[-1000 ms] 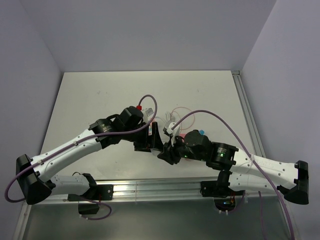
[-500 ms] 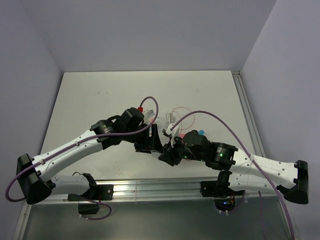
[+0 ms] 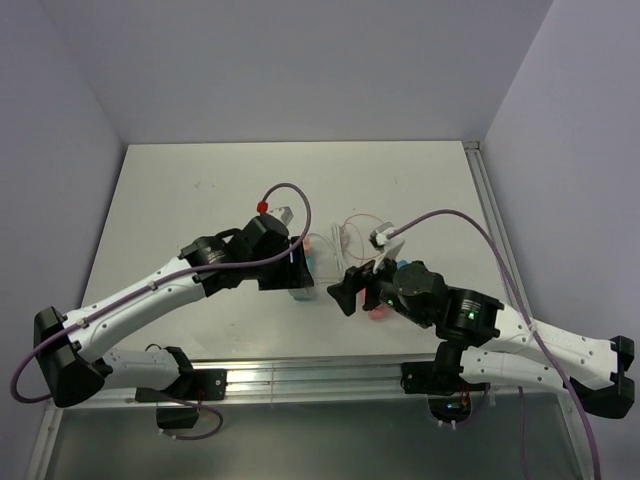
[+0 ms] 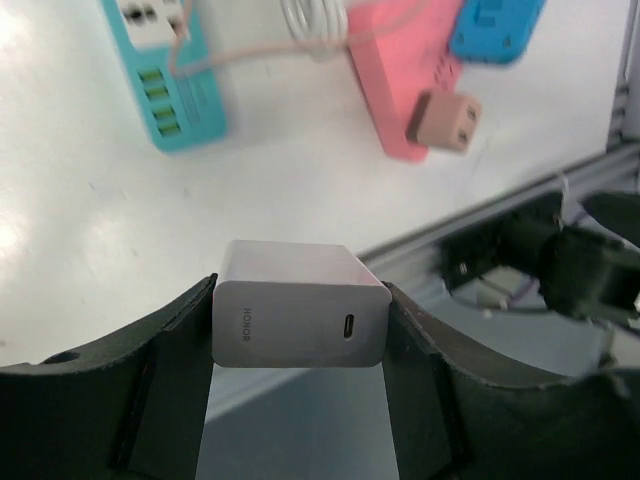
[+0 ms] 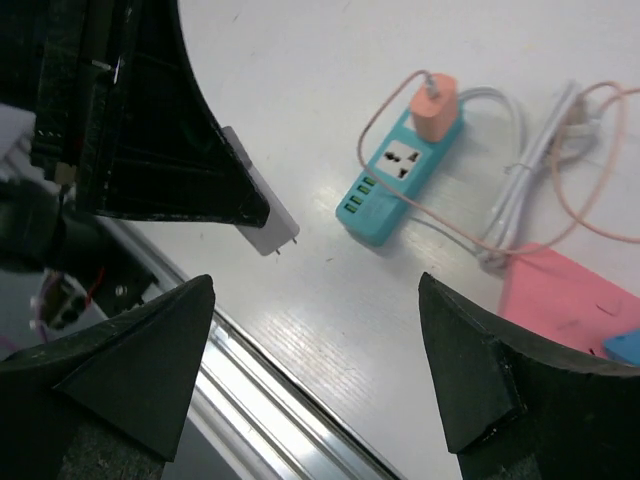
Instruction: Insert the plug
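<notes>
My left gripper (image 4: 300,345) is shut on a white charger plug (image 4: 298,290), gripping its two sides, and holds it above the table. In the right wrist view the plug (image 5: 262,224) hangs under the left gripper's fingers (image 5: 160,130), prongs pointing towards the table and right. A teal power strip (image 5: 392,178) lies a short way beyond, with an orange adapter (image 5: 435,108) in its far end. It also shows in the left wrist view (image 4: 165,75). My right gripper (image 5: 316,282) is open and empty, to the right of the left gripper (image 3: 298,283) in the top view.
A pink power strip (image 4: 400,70) with a beige adapter (image 4: 445,120) and a blue block (image 4: 495,22) lie right of the teal strip. A coiled white cable (image 5: 530,180) and thin pink wire lie between. A metal rail (image 5: 270,410) runs along the table's near edge.
The two grippers were pressed together over the plug; my right gripper has now drawn back to the right and stands open. My left gripper keeps the plug and has shifted slightly left.
</notes>
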`<state>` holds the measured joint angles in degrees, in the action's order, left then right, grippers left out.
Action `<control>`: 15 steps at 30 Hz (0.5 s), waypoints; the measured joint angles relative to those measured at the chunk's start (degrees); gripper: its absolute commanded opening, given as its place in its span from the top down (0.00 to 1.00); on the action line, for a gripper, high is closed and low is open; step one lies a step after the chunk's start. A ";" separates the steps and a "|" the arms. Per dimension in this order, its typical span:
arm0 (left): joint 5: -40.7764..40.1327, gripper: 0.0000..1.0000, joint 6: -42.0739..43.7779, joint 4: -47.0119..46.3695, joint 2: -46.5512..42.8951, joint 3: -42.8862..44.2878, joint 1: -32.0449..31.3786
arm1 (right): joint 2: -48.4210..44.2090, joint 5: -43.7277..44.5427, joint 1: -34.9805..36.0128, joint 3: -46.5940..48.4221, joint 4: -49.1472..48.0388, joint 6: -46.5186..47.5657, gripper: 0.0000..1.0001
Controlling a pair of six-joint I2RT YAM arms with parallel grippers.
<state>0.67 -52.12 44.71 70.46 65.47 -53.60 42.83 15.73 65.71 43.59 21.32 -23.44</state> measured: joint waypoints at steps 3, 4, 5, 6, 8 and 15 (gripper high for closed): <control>-4.63 1.00 0.96 -2.40 1.22 0.02 -0.02 | -3.45 5.49 -0.04 -0.31 1.79 -4.04 0.11; -6.34 1.00 1.31 -3.26 2.10 0.02 -0.02 | -4.57 6.80 -0.09 -0.61 2.14 -5.11 0.11; -7.98 1.00 1.73 -4.39 3.37 0.02 -0.02 | -5.84 8.11 -0.13 -1.05 2.69 -6.21 0.11; -9.31 1.00 1.97 -5.42 4.76 0.02 0.00 | -6.82 9.20 -0.15 -1.53 3.23 -7.13 0.11; -11.45 1.00 2.60 -7.67 7.52 0.02 0.00 | -8.79 10.60 -0.33 -2.73 3.91 -8.57 0.11; -13.70 1.00 5.60 -17.68 14.10 0.02 -0.07 | -11.56 12.13 -0.39 -4.68 4.94 -11.47 0.11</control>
<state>-13.04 -46.52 27.03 84.55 65.49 -53.67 31.27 27.86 65.32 38.92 26.26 -34.92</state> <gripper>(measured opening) 0.632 0.894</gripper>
